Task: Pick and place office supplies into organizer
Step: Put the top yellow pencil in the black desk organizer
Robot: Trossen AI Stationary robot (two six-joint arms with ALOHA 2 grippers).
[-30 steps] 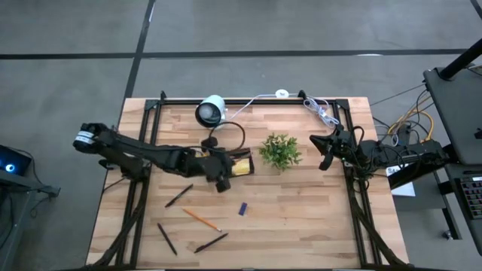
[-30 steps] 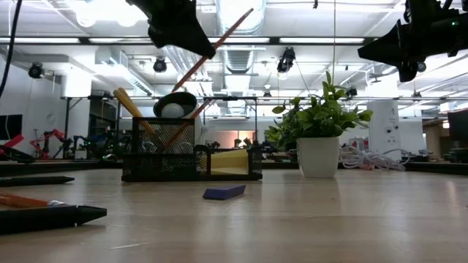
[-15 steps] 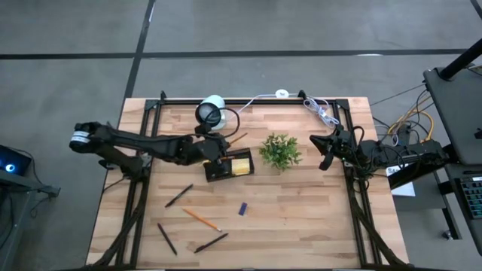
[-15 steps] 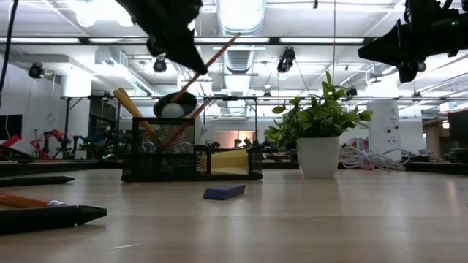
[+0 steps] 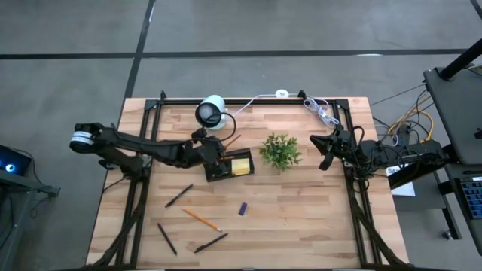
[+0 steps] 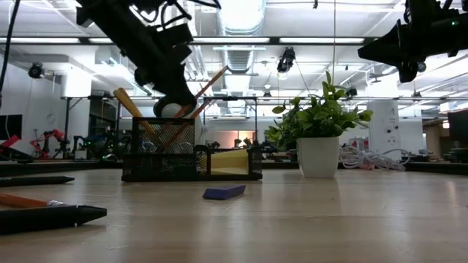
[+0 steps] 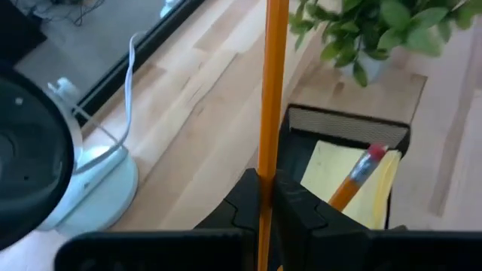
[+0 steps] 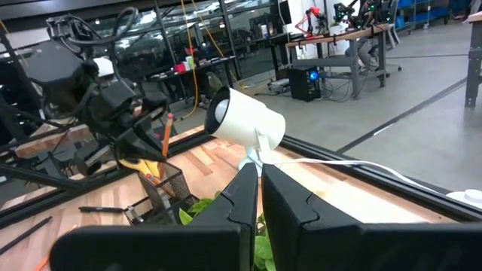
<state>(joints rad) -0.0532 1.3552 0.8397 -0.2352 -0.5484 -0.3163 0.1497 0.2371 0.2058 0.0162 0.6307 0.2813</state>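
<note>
The surface [image 5: 301,211] is a light wooden top on a black frame. Near its far edge stands a white lamp [image 5: 211,111], with a white cable [image 5: 320,111] coiled toward the far right corner. Nearer the middle sits the black organizer [image 5: 228,168], and just to its right a small potted plant [image 5: 280,150]. Loose on the wood nearer the front lie a blue piece [image 5: 242,208], an orange pencil [image 5: 200,218], and three black pens: one left of the pencil [image 5: 178,196], one near the front left [image 5: 166,238], and one by the front edge [image 5: 211,242].
</note>
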